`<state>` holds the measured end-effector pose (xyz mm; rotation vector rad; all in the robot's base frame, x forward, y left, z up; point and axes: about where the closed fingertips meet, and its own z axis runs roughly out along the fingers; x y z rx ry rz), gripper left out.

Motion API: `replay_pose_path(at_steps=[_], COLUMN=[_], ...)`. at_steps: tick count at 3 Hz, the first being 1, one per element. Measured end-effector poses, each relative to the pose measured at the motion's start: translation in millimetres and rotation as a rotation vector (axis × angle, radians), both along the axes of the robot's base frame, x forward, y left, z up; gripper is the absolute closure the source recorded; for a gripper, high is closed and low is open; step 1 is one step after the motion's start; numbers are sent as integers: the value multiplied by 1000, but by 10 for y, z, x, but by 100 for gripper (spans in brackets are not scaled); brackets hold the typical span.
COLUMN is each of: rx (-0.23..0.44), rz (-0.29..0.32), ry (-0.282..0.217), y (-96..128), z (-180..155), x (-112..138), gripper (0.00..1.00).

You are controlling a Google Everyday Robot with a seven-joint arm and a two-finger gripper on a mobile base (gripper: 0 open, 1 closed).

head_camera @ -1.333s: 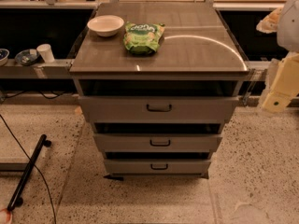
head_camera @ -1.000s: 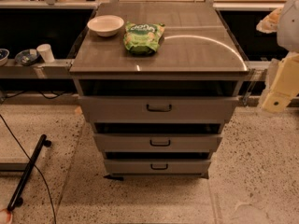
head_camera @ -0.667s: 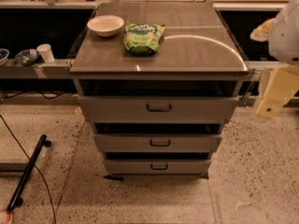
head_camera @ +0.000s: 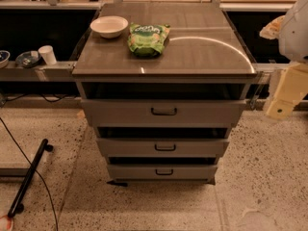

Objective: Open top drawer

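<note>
The top drawer (head_camera: 192,113) sat at the centre of the frame, directly under the cabinet top (head_camera: 202,52). It was a plain grey metal front, the widest and tallest of the three. A small black bar handle (head_camera: 163,111) lay at its middle, and a dark gap ran along its upper edge. Below it, the middle drawer (head_camera: 163,147) and the bottom drawer (head_camera: 163,172) each looked narrower and shorter, and each had a similar black handle.

A white bowl (head_camera: 109,26) stood at the upper left of the cabinet top, its pale inside turned to the camera. A green snack bag (head_camera: 148,38) lay flat just to its right. On the ledge at the left of the frame stood a white cup (head_camera: 47,54), a dark dish (head_camera: 26,58) and part of another bowl (head_camera: 3,57); what they held could not be told.

The gripper (head_camera: 281,100), a cream-coloured block, hung at the right edge of the frame beside the cabinet. It was above the level of the cabinet top and well apart from the handle. It was spread fully open.
</note>
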<state>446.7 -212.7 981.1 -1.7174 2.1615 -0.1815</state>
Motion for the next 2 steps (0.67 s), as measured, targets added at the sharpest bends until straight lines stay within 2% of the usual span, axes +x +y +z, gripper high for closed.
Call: replay_pose_path(at_steps=[2], rx=[-18], rz=[2], ry=[7], y=[-1], z=[-16], x=[26], gripper=[0])
